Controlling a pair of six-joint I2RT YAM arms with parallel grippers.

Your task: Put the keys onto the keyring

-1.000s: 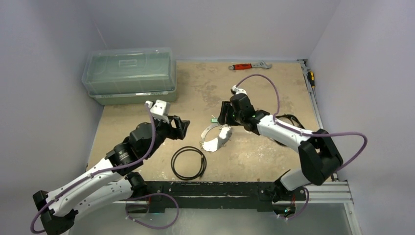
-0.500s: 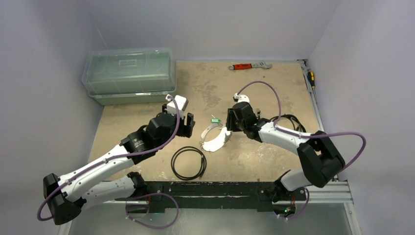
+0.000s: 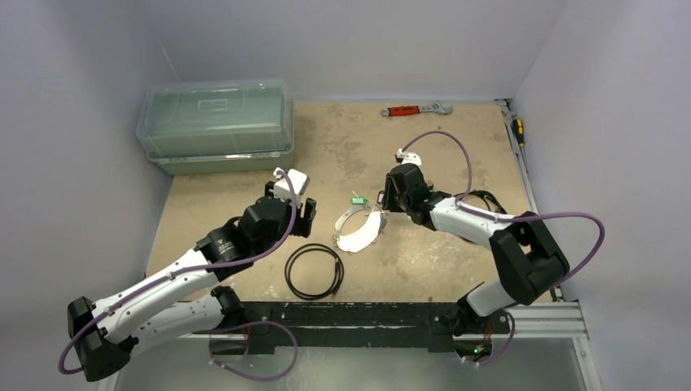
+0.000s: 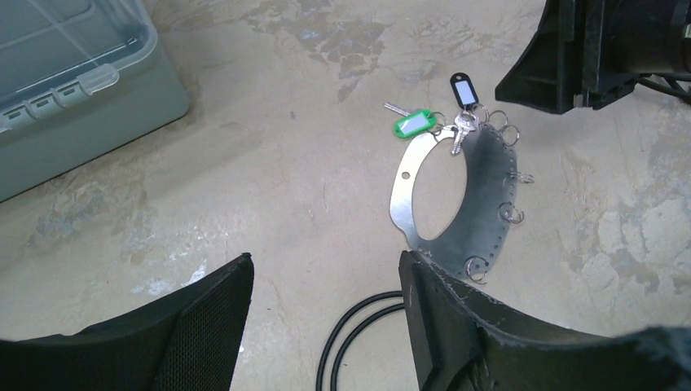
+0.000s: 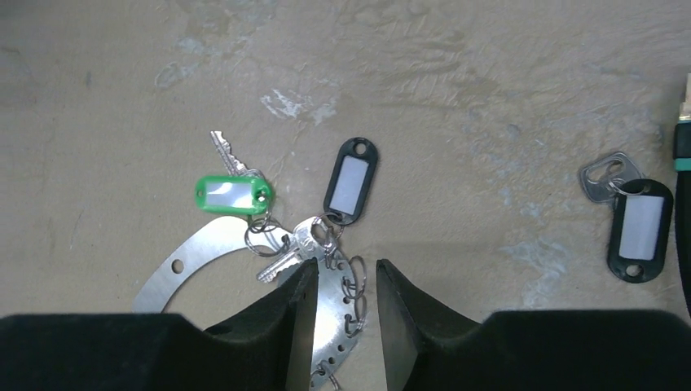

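Keyring (image 3: 364,235) flat mid-worktop (image 3: 424,147), keys (image 5: 289,244) bunched at its far end.
Its long axis runs near-to-far. The right gripper (image 5: 346,267), jaws narrowly apart, hovers beside its far end; the left gripper (image 4: 326,259) hovers nearby, jaws wide.

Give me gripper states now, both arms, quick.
Left gripper: open, holding nothing.
Right gripper: fingers close together beside the keyring, holding nothing.
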